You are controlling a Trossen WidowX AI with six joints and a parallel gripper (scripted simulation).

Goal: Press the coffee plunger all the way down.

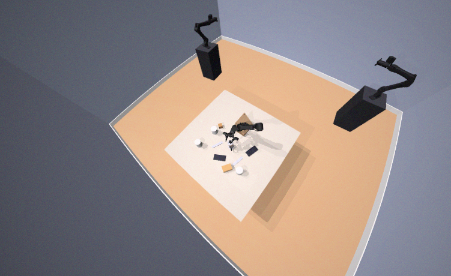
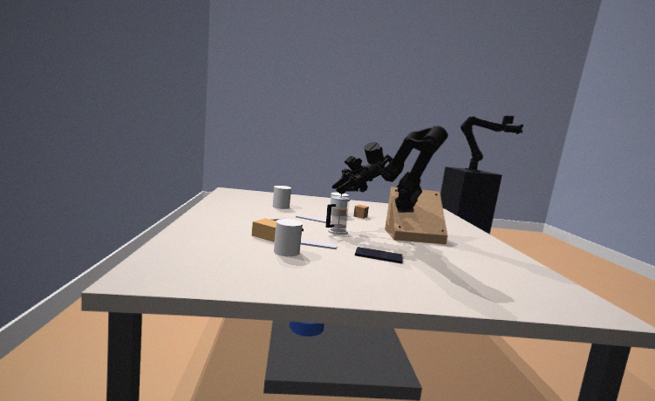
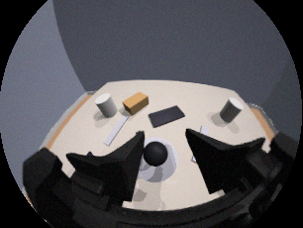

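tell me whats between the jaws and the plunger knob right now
Nothing. In the wrist view the plunger knob sits in the open gap of the gripper, with bare space on both sides; the jaws stand apart from it.

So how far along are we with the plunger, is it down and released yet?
Nearly finished. The plunger knob sits low, close to the lid of the coffee press, which stands upright on the table, so the press looks done. The end effector is open, with gaps between both fingers and the knob: the release is in hand. Left: lift the arm off without bumping the press.
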